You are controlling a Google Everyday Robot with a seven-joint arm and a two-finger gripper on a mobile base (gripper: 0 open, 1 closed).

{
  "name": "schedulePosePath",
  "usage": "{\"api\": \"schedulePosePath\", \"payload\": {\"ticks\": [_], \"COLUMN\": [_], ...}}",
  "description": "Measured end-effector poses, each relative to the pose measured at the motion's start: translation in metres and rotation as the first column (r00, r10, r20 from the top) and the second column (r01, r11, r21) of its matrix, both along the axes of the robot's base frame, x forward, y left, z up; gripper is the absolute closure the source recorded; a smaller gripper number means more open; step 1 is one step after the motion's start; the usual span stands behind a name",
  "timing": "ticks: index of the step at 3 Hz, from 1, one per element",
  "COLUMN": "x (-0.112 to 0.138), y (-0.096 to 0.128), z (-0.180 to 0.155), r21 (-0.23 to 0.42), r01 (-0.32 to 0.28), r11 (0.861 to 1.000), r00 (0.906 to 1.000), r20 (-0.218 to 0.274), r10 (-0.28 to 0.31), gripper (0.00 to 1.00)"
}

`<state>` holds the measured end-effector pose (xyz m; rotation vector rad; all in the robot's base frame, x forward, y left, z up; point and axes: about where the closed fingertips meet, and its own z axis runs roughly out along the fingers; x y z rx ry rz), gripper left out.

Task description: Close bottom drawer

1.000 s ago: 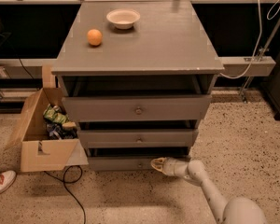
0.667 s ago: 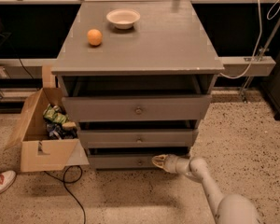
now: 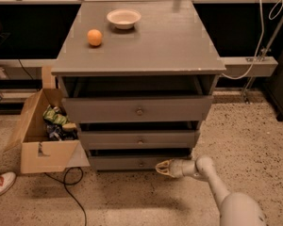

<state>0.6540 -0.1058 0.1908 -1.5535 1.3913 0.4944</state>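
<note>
Gripper, fingers drawn together into a blunt tip suited to pushing, sits low against or just beside the front of the bottom drawer, which stands slightly out. Beyond, the tabletop carries an orange and a bowl

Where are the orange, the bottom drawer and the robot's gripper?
Orange (image 3: 95, 37), camera view: middle of the fruit.
Bottom drawer (image 3: 115, 163), camera view: left part of its front panel.
Gripper (image 3: 159, 167), camera view: its tip, low at the drawer's front.
</note>
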Motion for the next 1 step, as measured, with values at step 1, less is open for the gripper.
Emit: {"api": "schedulePosePath", "payload": {"ticks": [1], "x": [-0.0605], "y": [-0.0249], "z": [0.0099], "r21": [-0.067], "r01": [-0.132], "r11": [0.989], "r00": [0.9898], "r20": [-0.063], "r10": [0.128], "gripper": [1.0]}}
